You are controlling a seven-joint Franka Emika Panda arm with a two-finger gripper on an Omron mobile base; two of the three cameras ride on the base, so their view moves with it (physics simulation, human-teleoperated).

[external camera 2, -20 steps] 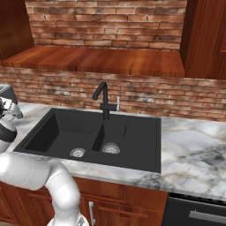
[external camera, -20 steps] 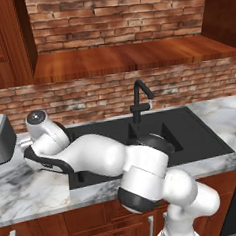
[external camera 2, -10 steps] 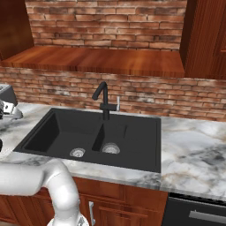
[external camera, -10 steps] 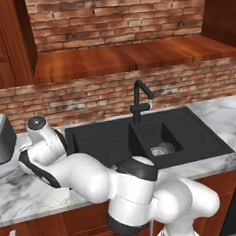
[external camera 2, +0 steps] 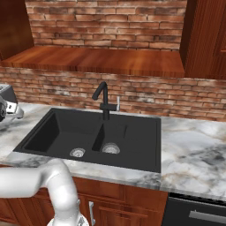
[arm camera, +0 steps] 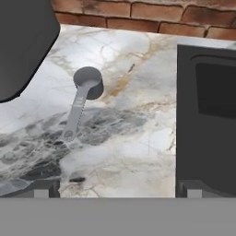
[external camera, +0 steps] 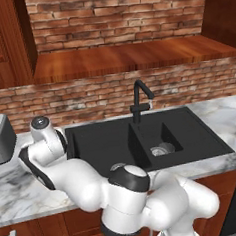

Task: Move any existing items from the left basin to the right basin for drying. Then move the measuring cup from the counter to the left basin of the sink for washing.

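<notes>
Measuring cup [arm camera: 87,82]: we see it lying on the marble table [arm camera: 138,120], ahead and left of our fingers [arm camera: 117,188].
Fingers: spread wide, grasping nothing.
Sink [arm camera: 207,120]: at right.

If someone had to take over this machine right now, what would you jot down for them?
Gripper: open, holding nothing, hanging over the counter left of the sink.
Measuring cup: lying on the marble between the toaster and the sink edge, handle toward the hand.
Left basin: only its drain is visible. Right basin: I can't make out a clear cup.
Done: seemingly, the left basin is cleared.
Left: pick up the measuring cup and put it in the left basin.
</notes>
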